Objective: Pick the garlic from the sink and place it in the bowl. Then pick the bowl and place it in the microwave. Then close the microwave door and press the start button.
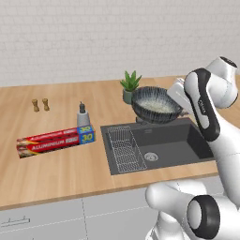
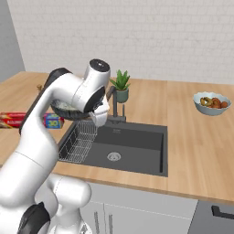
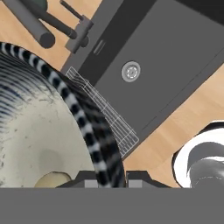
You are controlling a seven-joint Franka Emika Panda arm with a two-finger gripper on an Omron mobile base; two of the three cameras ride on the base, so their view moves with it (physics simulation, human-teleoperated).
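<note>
**Kid:** What are you holding?

**Me:** My gripper (image 3: 111, 177) is pinched tight on the rim of the bowl (image 1: 156, 104). It hangs in the air, right of the middle in the left base view, above the back of the sink (image 1: 157, 145).

**Kid:** Where's the garlic?

**Me:** In the bowl, the garlic (image 3: 51, 180) sits low at the bottom left of my hand view.

**Kid:** What could go wrong?

**Me:** I only hold one edge. If the bowl tips or slips, I think the garlic rolls out.

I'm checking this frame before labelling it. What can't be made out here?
- Garlic in the bowl: hand view, cut off by the bottom band.
- Gripper fingertips: hand view, mostly cut off; they straddle the bowl's rim.
- Bowl: right base view, mostly behind the arm.
- Faucet: left base view, behind the bowl.
</note>
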